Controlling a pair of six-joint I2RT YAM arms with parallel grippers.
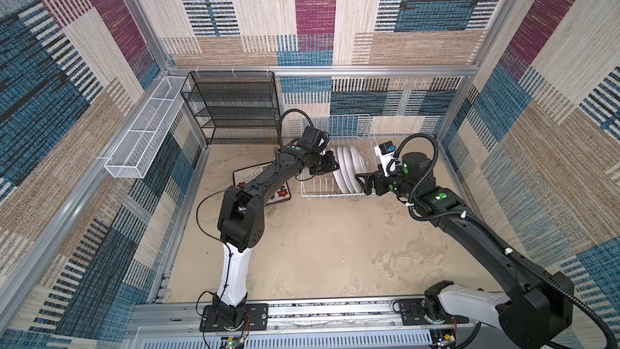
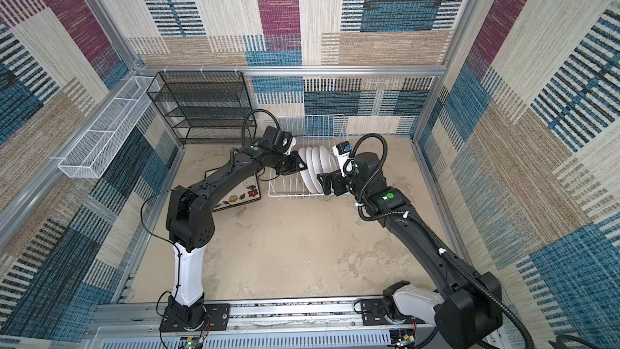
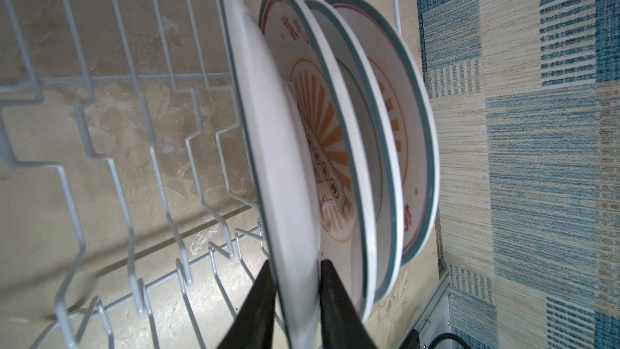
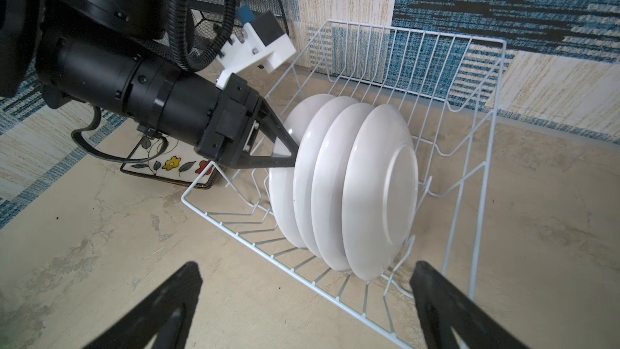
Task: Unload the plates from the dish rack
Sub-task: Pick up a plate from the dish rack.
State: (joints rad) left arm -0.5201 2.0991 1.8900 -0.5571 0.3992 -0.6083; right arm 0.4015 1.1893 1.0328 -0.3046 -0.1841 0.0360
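Astride the rim of the end plate, one of four standing on edge in the rack, the left gripper is closing on stiff, slick, breakable ware, while the right gripper hangs spread wide and empty beside the rack.

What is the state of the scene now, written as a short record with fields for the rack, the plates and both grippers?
dish rack: white wire, on the table
round plates: four, upright in the rack, side by side
square plate: flat on the table, face up, beside the rack
left gripper: fingers either side of the end plate rim; firm grip not clear
right gripper: open, empty, at the other end of the row
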